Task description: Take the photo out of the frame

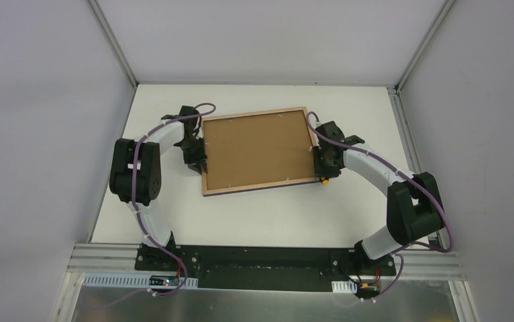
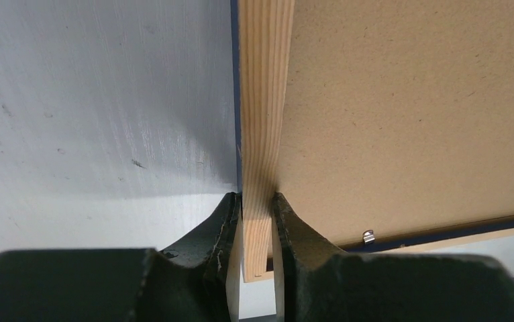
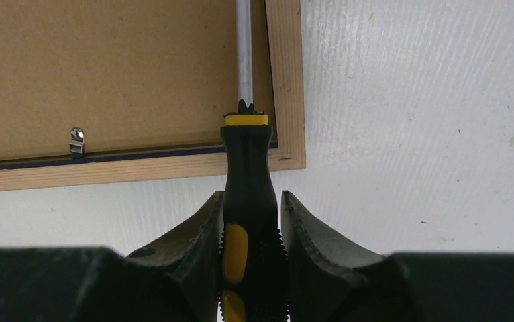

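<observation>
Left gripper (image 2: 257, 202) pinches frame (image 2: 265, 100) rim; right gripper (image 3: 251, 200) grips screwdriver (image 3: 247, 157).

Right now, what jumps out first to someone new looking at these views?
A big frame lies face down in the middle of the white table, its brown backing board up inside a pale wood rim. The left gripper pinches the left rim. The right gripper holds a black-and-yellow screwdriver whose shaft runs along the board's right edge.
</observation>
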